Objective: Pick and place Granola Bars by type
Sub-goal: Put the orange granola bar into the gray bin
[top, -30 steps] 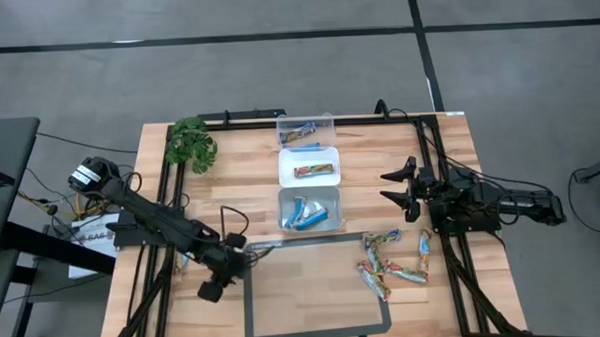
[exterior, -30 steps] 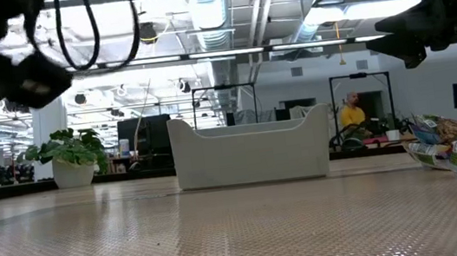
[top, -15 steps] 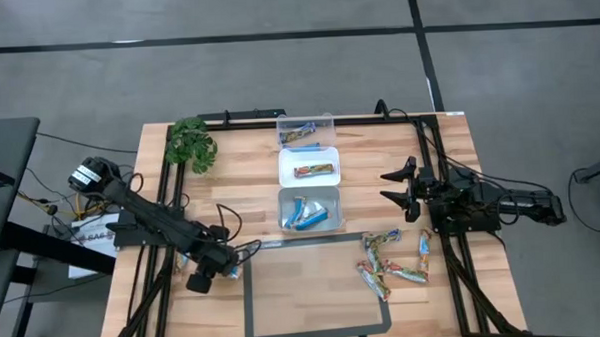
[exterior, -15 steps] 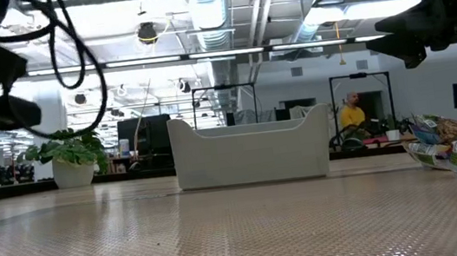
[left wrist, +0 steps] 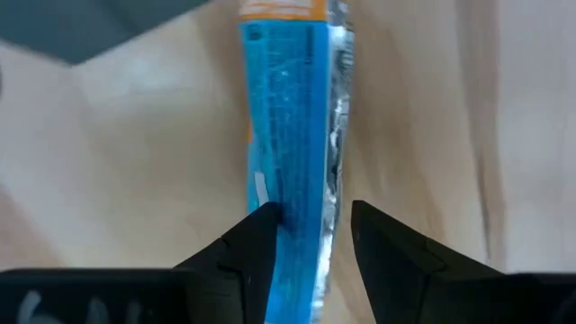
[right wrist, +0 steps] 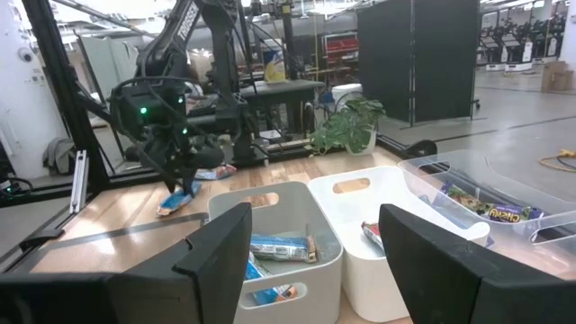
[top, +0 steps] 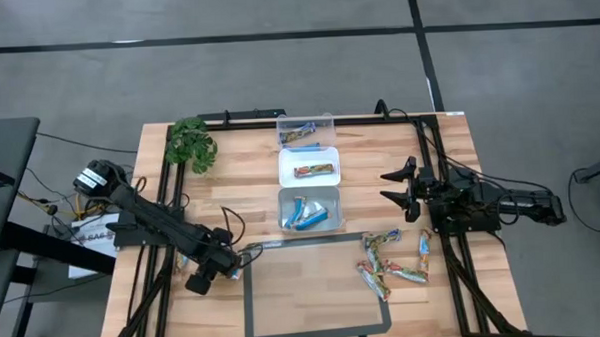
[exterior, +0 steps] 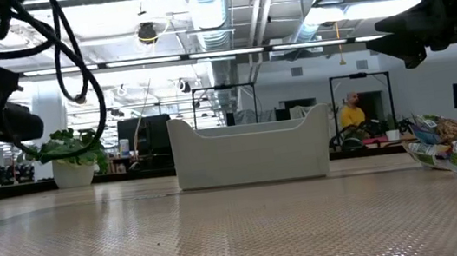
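My left gripper (top: 240, 261) is at the table's near left, by the left edge of the dark-framed mat (top: 316, 333). It is shut on a bright blue granola bar (left wrist: 288, 108), which also shows in the right wrist view (right wrist: 176, 203). My right gripper (top: 395, 186) waits open and empty at the table's right. Several multicoloured bars (top: 391, 260) lie in a heap at the near right. The near white tub (top: 310, 210) holds blue bars, the middle white tub (top: 309, 169) holds a red and tan bar, and the far clear tub (top: 305, 132) holds multicoloured bars. My left gripper pinches the blue bar between its two fingers (left wrist: 261, 238), which lie on its two long edges at one end (left wrist: 301, 220). The rest of the bar reaches out past the fingertips. In the right wrist view it hangs tilted below the gripper. I cannot tell whether its lower end touches the table.
A small green plant (top: 190, 144) stands at the far left corner. Black frame rails run along the table's left and right sides (top: 454, 273). Cables (top: 227, 216) trail from the left arm. A person (exterior: 352, 114) shows far off in the room behind.
My left gripper has drawn back toward the table's left edge, away from the mat's far left corner, mostly in the first half second. My right arm has kept still.
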Controlling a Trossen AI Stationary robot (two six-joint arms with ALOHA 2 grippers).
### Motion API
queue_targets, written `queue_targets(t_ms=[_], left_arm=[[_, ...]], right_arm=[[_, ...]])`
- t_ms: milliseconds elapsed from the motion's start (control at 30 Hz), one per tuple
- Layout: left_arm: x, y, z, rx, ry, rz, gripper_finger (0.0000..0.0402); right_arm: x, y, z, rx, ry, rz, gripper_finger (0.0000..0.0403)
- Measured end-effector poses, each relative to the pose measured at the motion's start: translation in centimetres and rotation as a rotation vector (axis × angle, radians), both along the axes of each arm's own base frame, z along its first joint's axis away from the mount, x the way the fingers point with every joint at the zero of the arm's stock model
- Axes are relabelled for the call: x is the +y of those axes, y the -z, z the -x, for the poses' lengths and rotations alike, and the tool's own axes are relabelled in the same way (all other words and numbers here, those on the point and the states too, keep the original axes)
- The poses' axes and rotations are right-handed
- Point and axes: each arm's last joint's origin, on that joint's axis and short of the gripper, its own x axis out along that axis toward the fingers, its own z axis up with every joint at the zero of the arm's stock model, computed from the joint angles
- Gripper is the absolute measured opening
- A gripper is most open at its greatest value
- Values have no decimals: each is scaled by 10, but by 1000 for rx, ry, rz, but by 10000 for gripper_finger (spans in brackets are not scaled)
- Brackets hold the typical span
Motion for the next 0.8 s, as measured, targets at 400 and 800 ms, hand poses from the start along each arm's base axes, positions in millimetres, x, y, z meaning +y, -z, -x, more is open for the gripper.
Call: queue_targets(t_ms=[400, 800], left_arm=[[-6, 12, -11, -47, 8, -5, 137], [-9, 11, -16, -81, 7, 58, 41]], right_arm=[[0, 0, 0, 0, 0, 0, 240], [0, 0, 0, 0, 0, 0, 240]])
